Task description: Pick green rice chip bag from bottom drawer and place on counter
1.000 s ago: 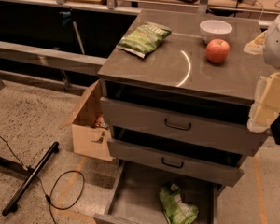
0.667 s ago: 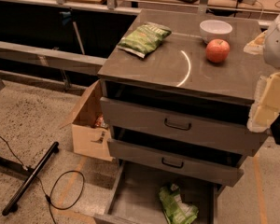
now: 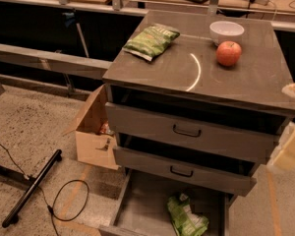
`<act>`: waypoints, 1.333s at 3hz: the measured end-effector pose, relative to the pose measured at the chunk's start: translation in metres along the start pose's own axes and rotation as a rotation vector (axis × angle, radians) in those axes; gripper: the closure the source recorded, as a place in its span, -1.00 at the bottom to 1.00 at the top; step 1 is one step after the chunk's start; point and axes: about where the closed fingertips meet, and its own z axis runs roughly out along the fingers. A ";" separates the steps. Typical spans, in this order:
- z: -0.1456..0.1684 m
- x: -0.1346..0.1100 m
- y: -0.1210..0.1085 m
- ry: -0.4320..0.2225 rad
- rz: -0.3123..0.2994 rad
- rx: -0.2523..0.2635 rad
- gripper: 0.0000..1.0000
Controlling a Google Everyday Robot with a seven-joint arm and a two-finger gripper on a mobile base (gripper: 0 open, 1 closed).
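The green rice chip bag (image 3: 186,221) lies crumpled on the grey floor of the open bottom drawer (image 3: 137,210), right of its middle. The counter (image 3: 255,80) is the dark cabinet top with a pale arc. My gripper (image 3: 291,150) shows only as pale cream parts at the right edge, beside the cabinet's right side at the height of the upper drawers. It is well above and to the right of the bag and touches nothing.
On the counter lie a darker olive-green chip bag (image 3: 151,40), a white bowl (image 3: 226,31) and a red apple (image 3: 228,53). The two upper drawers (image 3: 187,131) stick out slightly. An open cardboard box (image 3: 93,132) stands left of the cabinet; a black stand and cable (image 3: 34,186) lie on the floor.
The pale arm parts at the right edge have dropped lower and further right, uncovering the counter's right side. The bag and drawers have not moved.
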 end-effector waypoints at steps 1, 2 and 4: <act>0.045 0.049 0.015 -0.053 0.153 -0.001 -1.00; 0.097 0.077 0.022 -0.117 0.241 0.005 -1.00; 0.102 0.076 0.007 -0.141 0.249 0.068 -1.00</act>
